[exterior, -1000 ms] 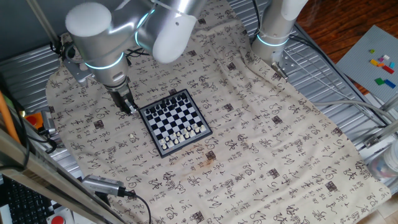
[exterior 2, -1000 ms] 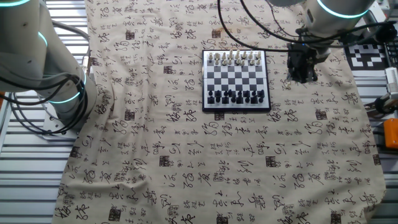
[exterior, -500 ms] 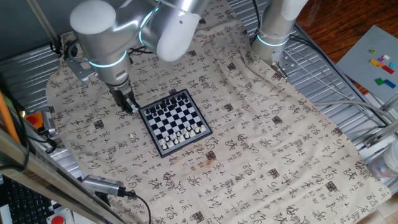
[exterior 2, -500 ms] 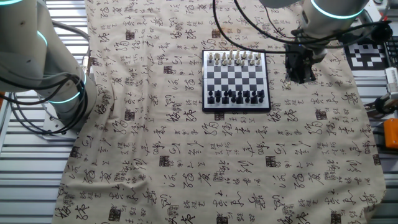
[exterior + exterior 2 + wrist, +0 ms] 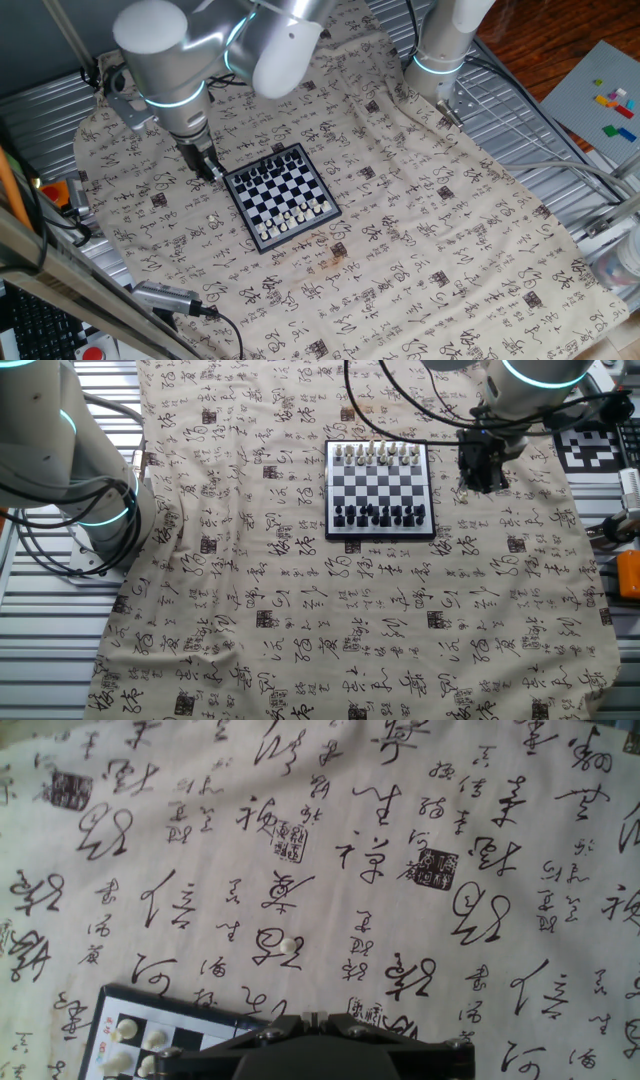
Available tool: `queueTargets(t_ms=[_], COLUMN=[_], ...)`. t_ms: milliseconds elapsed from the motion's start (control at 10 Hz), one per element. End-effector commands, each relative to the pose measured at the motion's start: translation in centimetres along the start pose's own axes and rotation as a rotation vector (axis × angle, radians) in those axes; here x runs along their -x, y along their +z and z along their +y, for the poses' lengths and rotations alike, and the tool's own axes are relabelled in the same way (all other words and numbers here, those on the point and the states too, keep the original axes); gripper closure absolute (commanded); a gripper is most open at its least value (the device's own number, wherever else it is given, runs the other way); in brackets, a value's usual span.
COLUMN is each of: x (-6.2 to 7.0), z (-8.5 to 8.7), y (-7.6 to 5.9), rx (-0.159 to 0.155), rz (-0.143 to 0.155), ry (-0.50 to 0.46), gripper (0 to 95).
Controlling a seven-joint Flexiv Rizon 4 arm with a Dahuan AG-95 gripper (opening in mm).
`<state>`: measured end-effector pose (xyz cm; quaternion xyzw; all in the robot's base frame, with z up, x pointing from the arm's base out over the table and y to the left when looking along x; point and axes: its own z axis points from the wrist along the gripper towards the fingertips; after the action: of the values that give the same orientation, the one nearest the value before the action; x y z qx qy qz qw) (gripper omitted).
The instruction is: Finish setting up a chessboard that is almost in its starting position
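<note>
Cloth [image 5: 420, 200] printed with black calligraphy covers the desk [image 5: 560, 150], and the chessboard [image 5: 280, 196] lies flat on it near the middle. White pieces line one edge, dark pieces the opposite edge. The gripper [image 5: 208, 172] hangs just beside the board's side, off the frame; its fingers are closed. In the hand view a lone white piece [image 5: 290, 949] lies on the cloth near the board's corner. A second arm's base [image 5: 90, 500] stands at the cloth's edge, well apart.
</note>
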<state>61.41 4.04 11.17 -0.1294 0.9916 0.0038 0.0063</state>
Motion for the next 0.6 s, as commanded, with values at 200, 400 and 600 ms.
queueTargets(t_ms=[200,400,600], x=[0.0,0.3,1.1], z=[-0.1,0.0,0.4], y=[0.0,0.1,1.0], rx=[0.005,0.010,0.010], rz=[-0.011,-0.010,-0.013], ry=[0.000,-0.010,-0.011], gripper=[95.0,76.0,57.0])
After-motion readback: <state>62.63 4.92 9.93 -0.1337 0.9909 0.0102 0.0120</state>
